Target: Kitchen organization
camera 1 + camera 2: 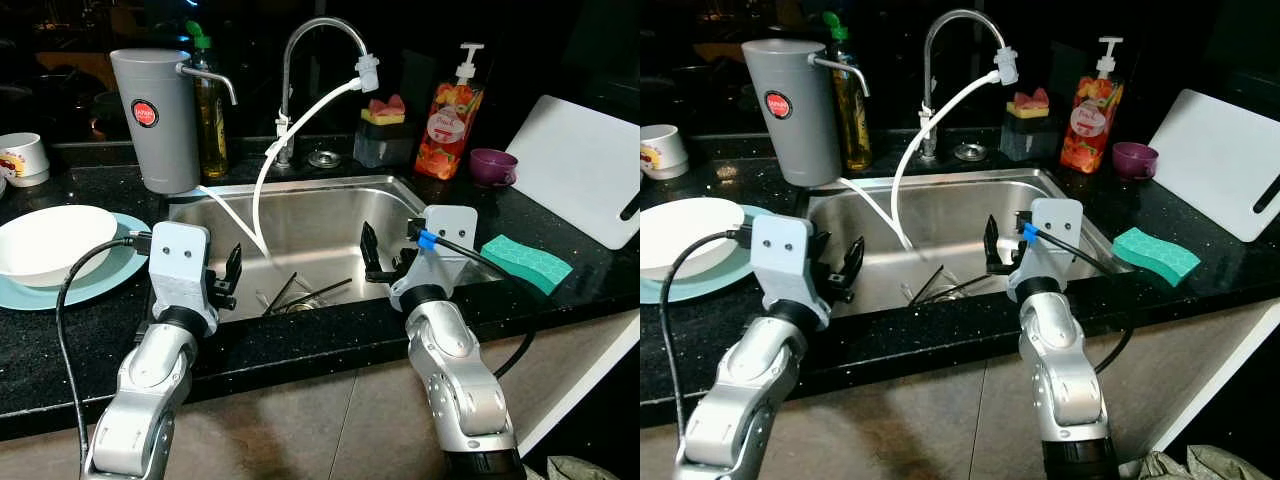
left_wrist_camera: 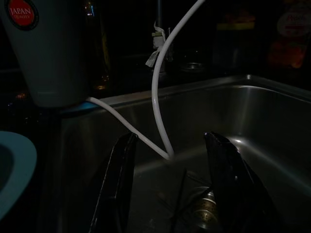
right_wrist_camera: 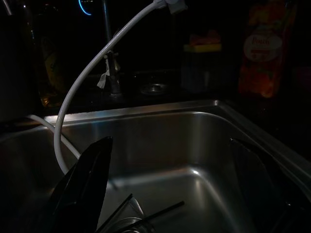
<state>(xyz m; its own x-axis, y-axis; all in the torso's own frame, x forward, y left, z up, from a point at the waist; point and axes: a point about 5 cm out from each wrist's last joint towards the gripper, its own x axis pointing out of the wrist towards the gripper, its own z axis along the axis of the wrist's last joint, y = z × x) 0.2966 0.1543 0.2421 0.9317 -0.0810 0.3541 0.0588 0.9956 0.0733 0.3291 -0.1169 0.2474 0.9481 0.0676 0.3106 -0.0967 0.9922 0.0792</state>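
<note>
Both claws are hanging spread and empty over the sink's (image 1: 330, 192) front rim, with the dark chopsticks (image 1: 312, 291) lying slantwise by the drain between them, left claw (image 1: 226, 280) and right claw (image 1: 378, 262) about equally near.

Behind the sink (image 1: 300, 186) rises a curved steel faucet (image 1: 310, 32), and a white hose (image 1: 262, 180) runs from its spout down into the basin. At the sink's back left corner stands a grey canister (image 1: 155, 120) with a red round label, a yellowish bottle (image 1: 211, 125) just beside it. Behind the sink's right side sit a dark holder (image 1: 385, 143) topped with what may be sponges, and an orange pump bottle (image 1: 450, 120). Right of the sink lie a purple cup (image 1: 493, 166), a white cutting board (image 1: 580, 180) and a green sponge (image 1: 526, 262).
</note>
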